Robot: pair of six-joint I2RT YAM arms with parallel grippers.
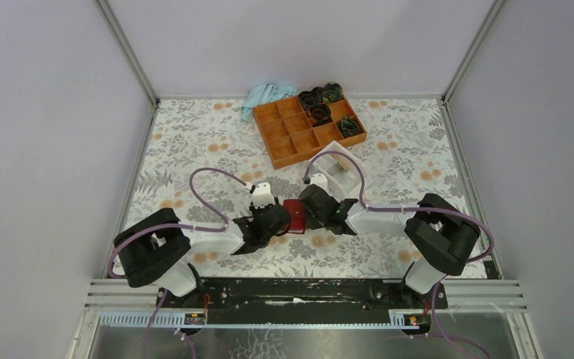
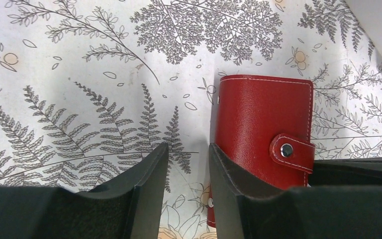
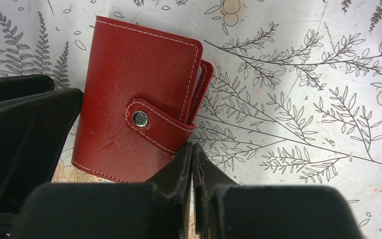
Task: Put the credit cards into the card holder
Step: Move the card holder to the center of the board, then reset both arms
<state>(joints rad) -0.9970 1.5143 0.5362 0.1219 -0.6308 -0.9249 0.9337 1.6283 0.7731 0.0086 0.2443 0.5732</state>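
The dark-red card holder (image 1: 294, 215) lies closed on the floral table, its snap tab fastened, between my two grippers. It also shows in the left wrist view (image 2: 258, 124) and the right wrist view (image 3: 129, 84). A pale sliver shows between its covers at the open edge; no loose credit cards are in view. My left gripper (image 2: 189, 147) is open and empty, and its right finger (image 2: 238, 179) rests over the holder's near left edge. My right gripper (image 3: 191, 145) is shut, with its tips against the holder's edge just below the snap tab.
An orange compartment tray (image 1: 276, 127) stands at the back, with dark items (image 1: 321, 97) in its right cells. A light blue cloth (image 1: 265, 96) lies behind the tray. A whitish clear box (image 1: 340, 168) sits just behind my right gripper. Frame walls enclose the table.
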